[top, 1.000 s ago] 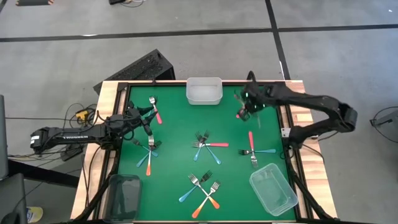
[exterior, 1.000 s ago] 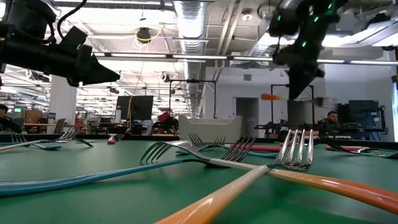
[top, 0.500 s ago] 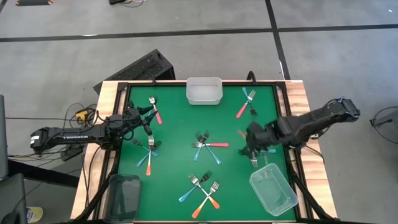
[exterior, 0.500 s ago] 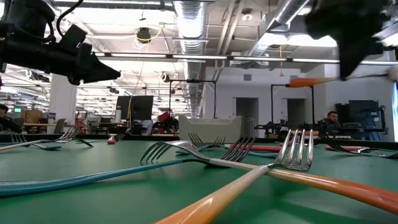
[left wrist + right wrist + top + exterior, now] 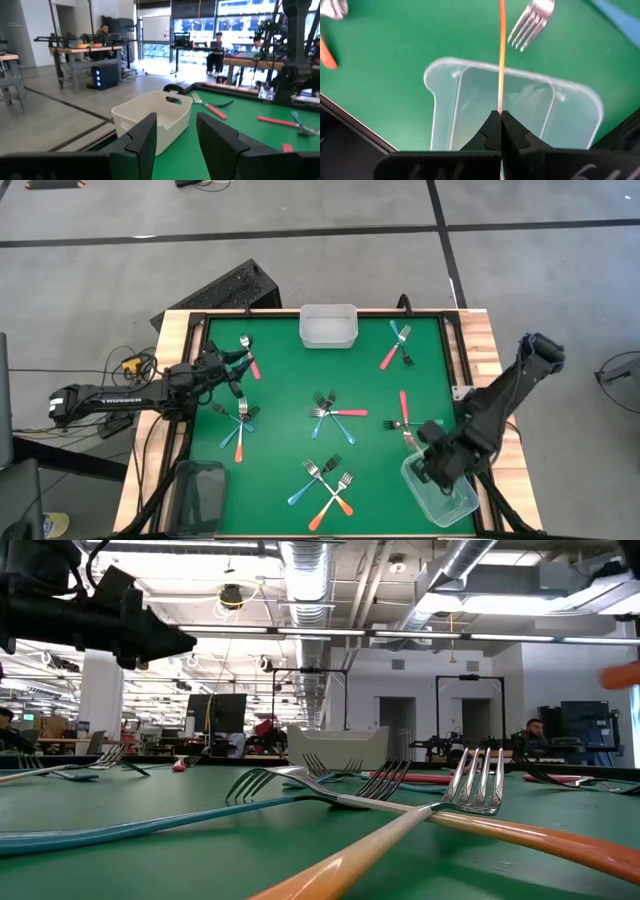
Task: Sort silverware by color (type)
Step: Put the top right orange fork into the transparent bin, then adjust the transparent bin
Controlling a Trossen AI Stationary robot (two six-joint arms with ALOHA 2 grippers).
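Right gripper [image 5: 500, 119] up over the clear container [image 5: 445, 115], pinching an orange fork [image 5: 502, 55] tight. Left gripper [image 5: 176, 137] far across from the container, near the white tub [image 5: 150, 112], fingers [image 5: 145, 142] apart, nothing held.

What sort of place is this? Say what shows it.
Probably a robotics lab or workshop: exposed ceiling ducts, workbenches with equipment, seated people at desks, and a green-topped table for sorting forks.

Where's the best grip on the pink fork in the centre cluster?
Pink fork: grip the handle's free end, coming straight down, gripper closing across it. It lies flat and the handle sticks out alone toward the right arm's side, while its tines overlap the other forks at the hub.
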